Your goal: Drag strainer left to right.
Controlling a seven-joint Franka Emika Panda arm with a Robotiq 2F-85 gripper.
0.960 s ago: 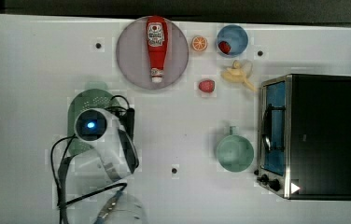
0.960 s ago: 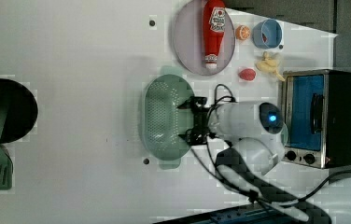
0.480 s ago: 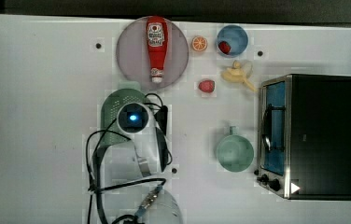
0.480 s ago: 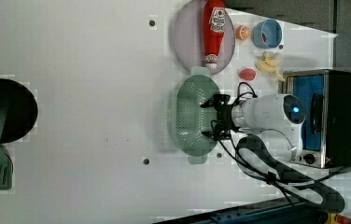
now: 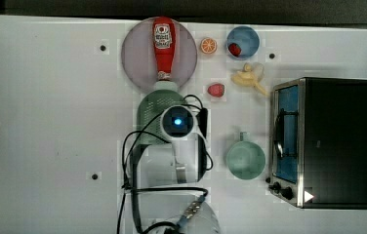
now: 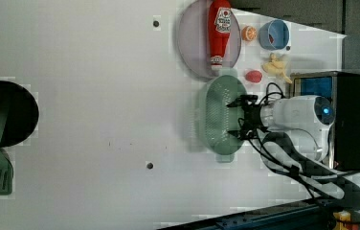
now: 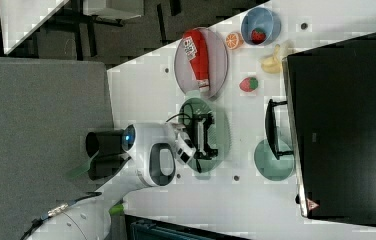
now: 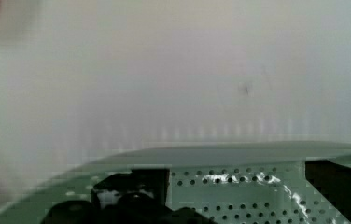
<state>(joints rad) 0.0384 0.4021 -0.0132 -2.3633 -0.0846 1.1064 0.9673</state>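
While the tool (image 6: 238, 116) stands wide open inside the strainer (image 6: 216, 115), the strainer sits on the white table (image 6: 96, 96), just below the ketchup plate (image 6: 195, 43) in the left view.

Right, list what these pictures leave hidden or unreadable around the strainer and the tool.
- Top view: the white arm covers much of the pale mint-green oval plastic strainer and the tool.
- Left view: whether the tool's fingertips press the basin is too small to tell.
- Wrist view: the strainer's near part is cut off by the picture's edge; the table beyond is blurred.
- Right view: the black toaster oven hides part of the round green mug.
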